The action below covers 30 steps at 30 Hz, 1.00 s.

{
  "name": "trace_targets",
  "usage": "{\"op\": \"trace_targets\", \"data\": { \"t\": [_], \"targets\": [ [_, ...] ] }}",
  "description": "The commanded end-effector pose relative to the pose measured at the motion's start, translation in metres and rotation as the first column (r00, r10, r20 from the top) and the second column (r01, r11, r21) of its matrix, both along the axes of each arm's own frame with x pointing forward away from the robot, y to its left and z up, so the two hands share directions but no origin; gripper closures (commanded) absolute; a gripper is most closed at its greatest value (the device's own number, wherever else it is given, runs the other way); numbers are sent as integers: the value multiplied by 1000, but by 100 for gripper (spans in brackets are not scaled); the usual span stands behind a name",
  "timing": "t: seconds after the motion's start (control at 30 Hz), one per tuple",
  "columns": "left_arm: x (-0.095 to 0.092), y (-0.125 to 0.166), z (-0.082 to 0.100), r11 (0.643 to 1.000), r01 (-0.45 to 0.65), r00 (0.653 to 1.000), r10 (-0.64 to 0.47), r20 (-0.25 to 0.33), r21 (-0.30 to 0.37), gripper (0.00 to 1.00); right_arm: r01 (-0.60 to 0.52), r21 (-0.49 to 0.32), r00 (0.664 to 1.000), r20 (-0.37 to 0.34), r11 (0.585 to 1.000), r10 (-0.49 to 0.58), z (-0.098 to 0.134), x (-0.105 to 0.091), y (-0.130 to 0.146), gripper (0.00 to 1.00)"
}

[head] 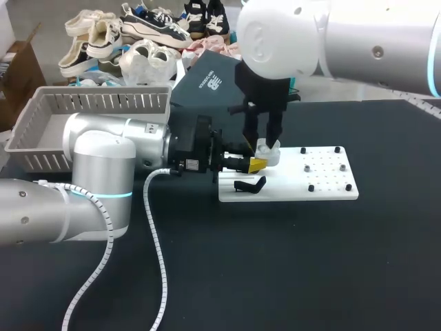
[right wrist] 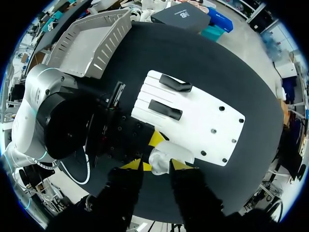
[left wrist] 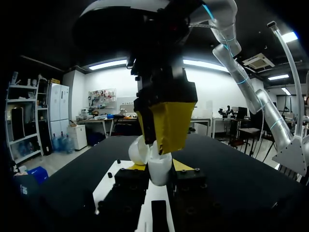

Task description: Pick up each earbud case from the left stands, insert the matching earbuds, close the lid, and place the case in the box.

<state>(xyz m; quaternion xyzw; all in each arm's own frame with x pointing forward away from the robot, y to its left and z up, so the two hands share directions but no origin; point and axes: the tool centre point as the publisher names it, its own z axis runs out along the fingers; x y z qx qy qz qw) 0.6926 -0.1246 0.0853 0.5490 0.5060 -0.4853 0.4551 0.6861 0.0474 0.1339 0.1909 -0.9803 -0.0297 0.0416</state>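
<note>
A white earbud case [head: 269,154] with its lid [left wrist: 139,151] open is held over the left end of the white board [head: 324,187]. My left gripper [head: 259,164] comes in from the left and is shut on the case [left wrist: 159,175] from both sides. My right gripper [head: 267,143] hangs straight down over it. Its yellow fingertips [left wrist: 169,126] stand apart, just above and beside the case [right wrist: 164,157], so it is open. I cannot make out any earbuds.
Two black stands [right wrist: 176,83] [right wrist: 165,109] sit at the board's left end, one [head: 249,185] just in front of the case. Small black pegs [head: 311,187] dot its right half. A grey slotted basket [head: 89,103] stands at the back left, a dark box [head: 207,83] behind the board.
</note>
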Motion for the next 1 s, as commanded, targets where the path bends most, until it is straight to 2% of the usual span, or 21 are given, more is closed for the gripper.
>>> {"op": "trace_targets", "data": {
  "t": [0.03,0.2,0.4,0.93,1.0],
  "targets": [
    [0,0,0,1000,0,1000,0,0,-1,100,0,-5,1000,7,1000,1,5,-2,0,62],
    [0,0,0,1000,0,1000,0,0,-1,100,3,-12,999,33,1000,-3,16,-5,-2,59],
    [0,0,0,1000,0,1000,0,0,-1,100,30,-61,997,69,998,-25,26,-11,-14,56],
    [0,0,0,1000,0,1000,0,0,-1,100,67,-96,997,36,993,-63,13,-21,-38,45],
    [0,0,0,1000,0,1000,0,0,-1,100,69,-97,997,33,993,-66,10,-20,-39,46]
  ]
}}
